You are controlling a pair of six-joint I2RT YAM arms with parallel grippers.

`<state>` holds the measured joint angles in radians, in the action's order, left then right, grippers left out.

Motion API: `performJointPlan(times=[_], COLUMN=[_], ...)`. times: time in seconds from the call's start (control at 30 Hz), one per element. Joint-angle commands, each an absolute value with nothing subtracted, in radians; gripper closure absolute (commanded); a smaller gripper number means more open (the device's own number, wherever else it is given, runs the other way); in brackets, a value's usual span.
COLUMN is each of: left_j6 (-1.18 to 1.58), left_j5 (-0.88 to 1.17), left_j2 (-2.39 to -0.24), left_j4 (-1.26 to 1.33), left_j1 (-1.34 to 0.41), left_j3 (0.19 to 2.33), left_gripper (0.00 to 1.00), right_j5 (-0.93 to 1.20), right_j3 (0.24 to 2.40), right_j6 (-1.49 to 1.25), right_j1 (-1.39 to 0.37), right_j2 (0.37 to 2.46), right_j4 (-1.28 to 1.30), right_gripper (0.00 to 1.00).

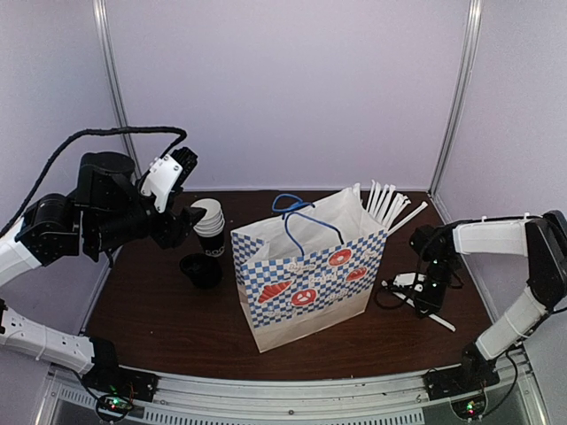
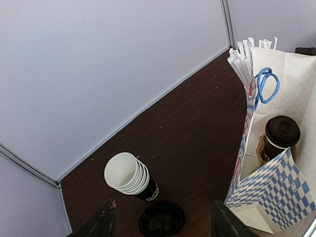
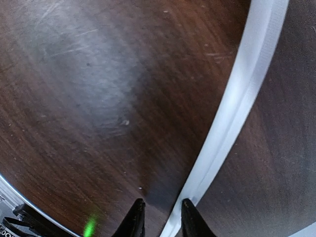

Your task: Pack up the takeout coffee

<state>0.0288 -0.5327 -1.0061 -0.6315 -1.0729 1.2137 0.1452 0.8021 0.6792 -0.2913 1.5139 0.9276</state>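
Observation:
The takeout coffee (image 2: 281, 134), a small black cup with a black lid, stands inside the blue-and-white checkered paper bag (image 1: 306, 274); the left wrist view looks down on it. In the top view the bag's wall hides it. My left gripper (image 1: 186, 223) is raised at the table's left, above the stack of cups, with its jaws wide open and empty (image 2: 163, 222). My right gripper (image 1: 423, 297) is low over the table to the right of the bag. Its fingertips (image 3: 134, 219) stand a narrow gap apart with a loose white stick between them.
A stack of lidless black cups (image 1: 208, 226) stands left of the bag, with a pile of black lids (image 1: 200, 269) in front of it. White wrapped sticks (image 1: 388, 204) rise behind the bag. One loose white stick (image 3: 237, 108) lies on the table between my right fingertips.

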Motion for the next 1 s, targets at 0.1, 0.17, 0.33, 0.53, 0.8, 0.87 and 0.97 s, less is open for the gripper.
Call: performJointPlan(times=[0.1,0.17,0.33,0.53,0.8,0.87,0.97], left_j6=[0.044,0.044,0.044,0.035,0.014,0.017,0.022], left_j5=[-0.546,-0.55,-0.545,-0.537,-0.52,-0.516,-0.513], left_j2=[-0.984,-0.979,-0.976,-0.984,-0.992,-0.993,-0.994], left_j4=[-0.607,-0.605,-0.596,-0.582,-0.552,-0.547,-0.537], left_j1=[-1.067,-1.068,-1.067,-1.067,-1.066,-1.068,-1.067], left_j3=[1.205,1.199,1.189,1.191,1.202,1.204,1.206], left_gripper=[0.34,0.34,0.34,0.33,0.33,0.34,0.33], right_j5=[0.078,0.076,0.062,0.038,0.124,0.293,0.491], right_j3=[0.823,0.821,0.823,0.838,1.014,1.146,1.302], right_j6=[0.654,0.652,0.63,0.612,0.654,0.683,0.67], right_j1=[-0.332,-0.336,-0.336,-0.336,-0.328,-0.3,-0.279], right_j2=[1.628,1.625,1.57,1.513,1.109,1.083,1.128], right_j4=[0.857,0.858,0.86,0.921,1.205,1.316,1.359], right_gripper=[0.8,0.82,0.87,1.0,1.0,1.0,1.0])
